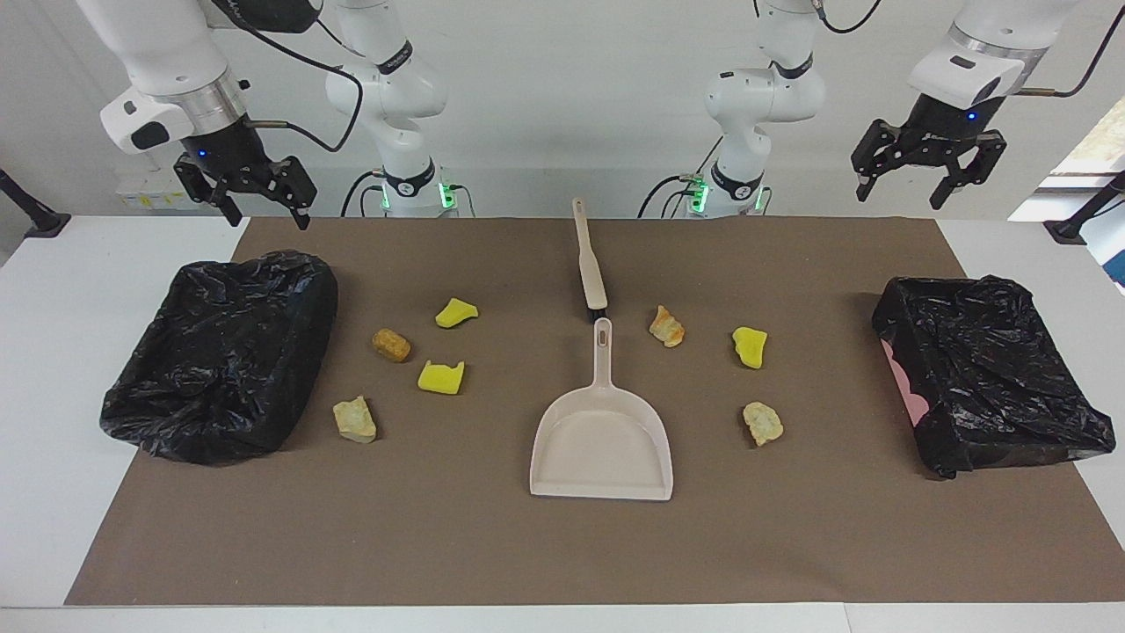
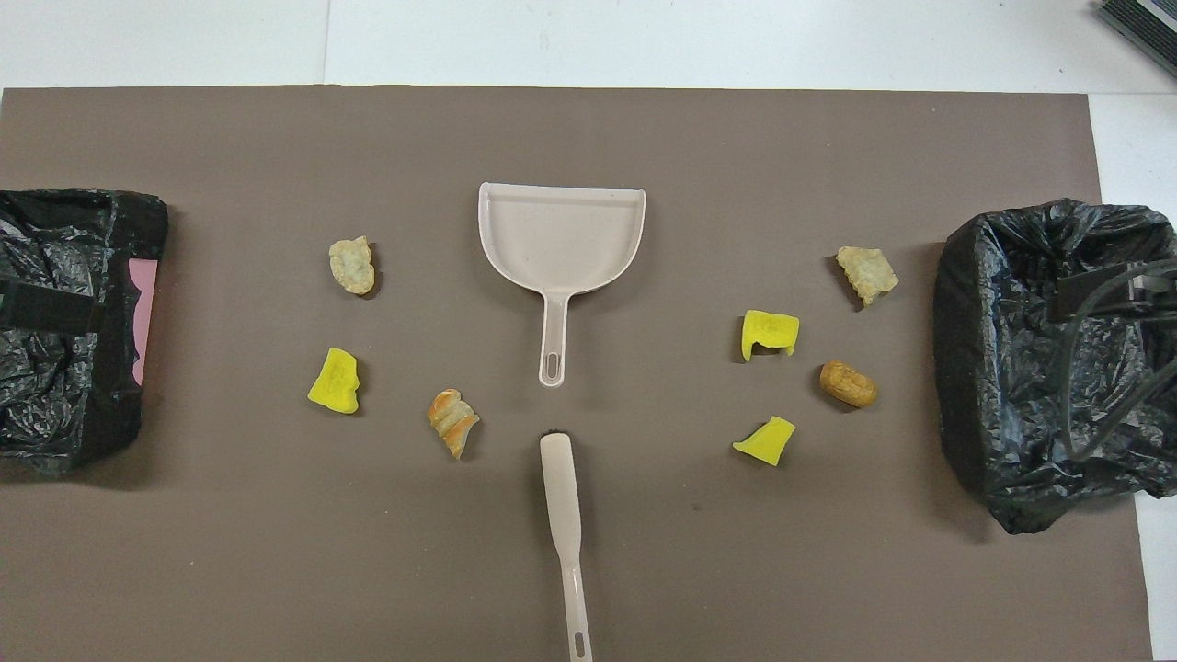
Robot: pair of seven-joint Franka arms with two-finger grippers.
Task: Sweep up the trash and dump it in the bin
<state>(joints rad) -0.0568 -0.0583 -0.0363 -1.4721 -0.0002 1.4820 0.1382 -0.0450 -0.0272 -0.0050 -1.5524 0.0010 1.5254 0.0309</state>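
Starting with the trash, we count seven pieces lying on the brown mat (image 1: 492,545), in two groups on either side of the dustpan (image 1: 603,448). Toward the right arm's end lie four: a yellow wedge (image 1: 455,312), a brown lump (image 1: 391,345) beside it, a yellow block (image 1: 441,376) farther from the robots, and a pale chunk (image 1: 354,418) farthest out, near that end's bin. Toward the left arm's end lie three: an orange-striped piece (image 1: 666,325) nearest the robots, a yellow slab (image 1: 750,345), and a beige lump (image 1: 762,423) farthest out. None of the pieces touch each other, the dustpan or the brush (image 1: 590,259).

We see the dustpan flat in the middle of the mat, its handle toward the robots and its mouth away from them. The brush lies in line with it, nearer to the robots, bristle end just short of the dustpan's handle and not touching it.

We find a bin at each end of the mat, both lined with black bags: one (image 1: 224,352) at the right arm's end, one (image 1: 989,369) at the left arm's end, where a patch of pink wall shows under the bag.

We see both arms waiting, raised. The right gripper (image 1: 264,209) hangs high above the bin at its own end, fingers spread and holding nothing. The left gripper (image 1: 901,192) hangs high above the bin at its own end, likewise spread wide and empty.
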